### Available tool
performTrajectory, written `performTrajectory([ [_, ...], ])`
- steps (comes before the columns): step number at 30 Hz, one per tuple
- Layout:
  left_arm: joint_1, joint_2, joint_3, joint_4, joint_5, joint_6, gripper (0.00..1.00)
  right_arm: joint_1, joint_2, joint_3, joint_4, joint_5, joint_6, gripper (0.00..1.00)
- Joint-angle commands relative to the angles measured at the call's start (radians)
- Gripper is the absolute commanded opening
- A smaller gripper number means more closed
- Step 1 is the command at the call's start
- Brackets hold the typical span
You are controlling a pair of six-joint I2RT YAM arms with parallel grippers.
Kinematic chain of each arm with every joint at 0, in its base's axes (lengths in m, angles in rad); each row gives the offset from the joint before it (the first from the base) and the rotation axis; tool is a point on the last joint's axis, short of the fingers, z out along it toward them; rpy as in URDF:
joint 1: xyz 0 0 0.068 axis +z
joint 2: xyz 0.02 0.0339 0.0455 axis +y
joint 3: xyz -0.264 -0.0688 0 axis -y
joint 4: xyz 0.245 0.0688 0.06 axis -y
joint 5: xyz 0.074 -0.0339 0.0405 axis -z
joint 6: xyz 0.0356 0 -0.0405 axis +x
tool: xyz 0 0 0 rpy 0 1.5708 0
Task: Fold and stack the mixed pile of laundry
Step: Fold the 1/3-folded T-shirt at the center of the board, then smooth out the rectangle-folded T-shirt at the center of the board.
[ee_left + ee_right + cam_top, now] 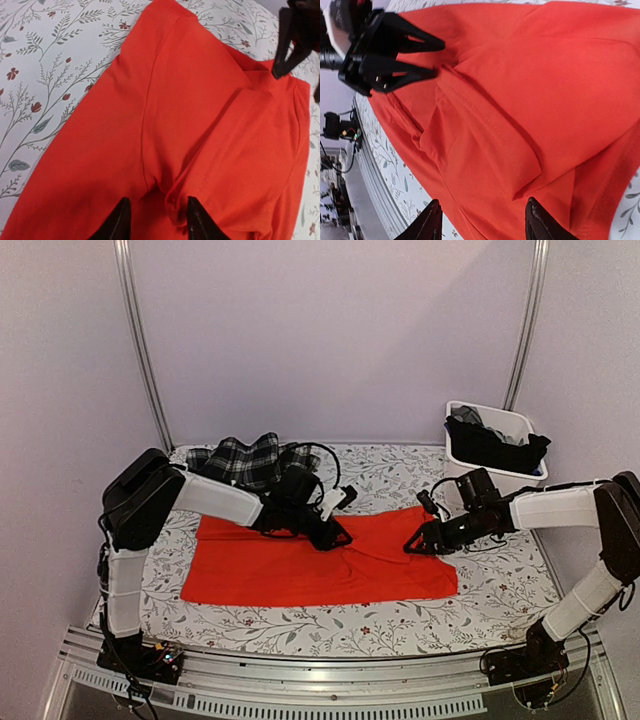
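You see the orange-red garment (300, 570) lying spread out on the floral tablecloth (300, 628), in the middle of the table and between the two arms. It is mostly flat, but near its far edge the cloth is gathered into wrinkles, and one flap is folded over on itself (the right wrist view shows its stitched hem clearly).

Your left gripper (340, 537) is down over the inner part of the garment, close to the middle. Its jaws are parted, and in the left wrist view a small bunch of orange cloth rises between the two black fingers (120, 222); they are not closed on it.

Your right gripper (412, 546) is low over the right part of the same garment, near the far right corner. Its jaws are spread wide and they hold nothing. The two grippers are near each other but do not touch.

The plaid garment (245, 462) lies crumpled at the far left of the table, behind the left arm. The dark garments (495, 448) hang over the rim of the white bin (505, 413) at the far right.
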Motion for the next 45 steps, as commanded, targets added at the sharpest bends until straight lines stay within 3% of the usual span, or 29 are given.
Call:
performTrajectory([
  [1, -0.004, -0.141, -0.083, 0.094, -0.031, 0.031, 0.47, -0.097, -0.085, 0.059, 0.039, 0.053, 0.068, 0.57],
  [4, -0.043, -0.157, -0.091, 0.142, -0.067, 0.050, 0.51, -0.107, -0.074, 0.129, 0.021, 0.207, 0.094, 0.57],
  [10, -0.158, -0.036, 0.045, 0.103, -0.142, 0.147, 0.51, -0.118, 0.064, 0.247, 0.000, 0.336, 0.118, 0.52],
  [18, -0.244, 0.082, 0.182, 0.077, -0.128, 0.209, 0.51, -0.127, 0.216, 0.300, 0.041, 0.341, 0.118, 0.48],
  [33, -0.263, 0.268, 0.407, -0.083, -0.086, 0.283, 0.55, -0.128, 0.374, 0.372, 0.070, 0.369, 0.130, 0.48],
  [35, -0.264, 0.288, 0.438, -0.128, -0.078, 0.289, 0.48, -0.128, 0.386, 0.372, 0.071, 0.375, 0.125, 0.46],
  [38, -0.267, 0.284, 0.448, -0.158, -0.061, 0.290, 0.26, -0.128, 0.402, 0.371, 0.070, 0.387, 0.120, 0.45],
  [42, -0.275, 0.207, 0.343, -0.088, -0.064, 0.296, 0.01, -0.128, 0.413, 0.367, 0.068, 0.396, 0.115, 0.45],
  [45, -0.278, 0.152, 0.263, -0.017, -0.070, 0.292, 0.00, -0.129, 0.420, 0.370, 0.067, 0.400, 0.112, 0.44],
])
